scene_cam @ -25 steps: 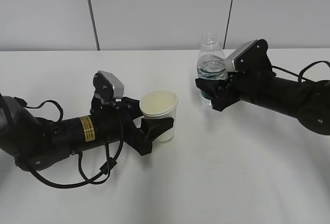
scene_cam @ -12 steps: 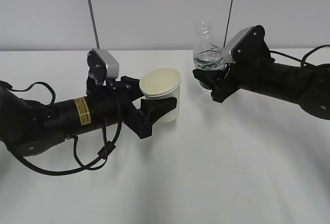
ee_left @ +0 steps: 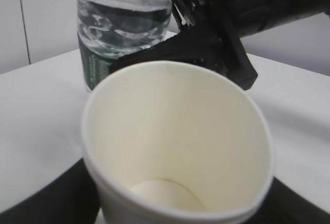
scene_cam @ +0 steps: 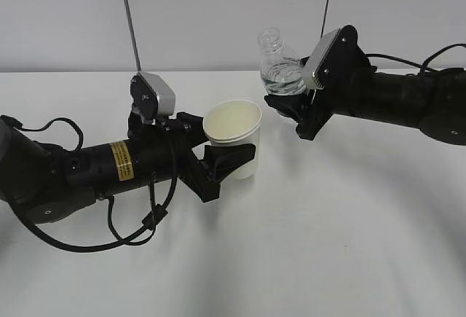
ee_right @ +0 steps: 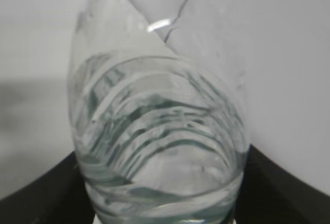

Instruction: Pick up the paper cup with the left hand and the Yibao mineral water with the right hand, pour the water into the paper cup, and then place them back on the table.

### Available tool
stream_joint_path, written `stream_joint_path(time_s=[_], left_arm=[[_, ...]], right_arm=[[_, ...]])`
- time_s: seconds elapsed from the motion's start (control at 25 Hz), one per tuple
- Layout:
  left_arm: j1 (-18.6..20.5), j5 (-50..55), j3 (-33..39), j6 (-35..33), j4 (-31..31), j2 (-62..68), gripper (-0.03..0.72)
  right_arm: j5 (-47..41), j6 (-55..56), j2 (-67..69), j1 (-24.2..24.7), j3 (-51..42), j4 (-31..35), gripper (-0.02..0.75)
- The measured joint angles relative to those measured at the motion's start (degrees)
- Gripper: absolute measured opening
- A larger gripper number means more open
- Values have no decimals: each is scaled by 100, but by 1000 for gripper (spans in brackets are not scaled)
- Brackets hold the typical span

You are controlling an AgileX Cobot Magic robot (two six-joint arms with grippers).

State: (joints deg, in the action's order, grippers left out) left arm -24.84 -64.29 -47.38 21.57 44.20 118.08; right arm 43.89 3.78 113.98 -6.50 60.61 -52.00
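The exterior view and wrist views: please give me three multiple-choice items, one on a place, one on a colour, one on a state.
1. Where is the Yibao mineral water relative to the paper cup in the exterior view?
A. Up and to the right
B. Lower left
C. Inside it

2. What colour is the sticker on the left hand?
A. Red
B. Yellow
C. Blue

3. What is inside the paper cup?
A. Water to the rim
B. A bottle cap
C. Nothing visible

Key: 1 A, the bottle in the right hand sits higher and rightward. 2 B, a yellow label shows on the arm. 3 C, the left wrist view shows a bare cream bottom.
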Motion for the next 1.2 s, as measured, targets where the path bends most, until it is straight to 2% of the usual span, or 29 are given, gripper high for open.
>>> stream_joint_path(time_s=[0.32, 1.2], left_arm=[[0, 66, -13, 0, -9, 0, 442], [-147, 467, -114, 0, -8, 0, 442]], right_arm=[[0, -640, 0, 0, 92, -189, 502], [0, -2015, 0, 0, 92, -200, 502]])
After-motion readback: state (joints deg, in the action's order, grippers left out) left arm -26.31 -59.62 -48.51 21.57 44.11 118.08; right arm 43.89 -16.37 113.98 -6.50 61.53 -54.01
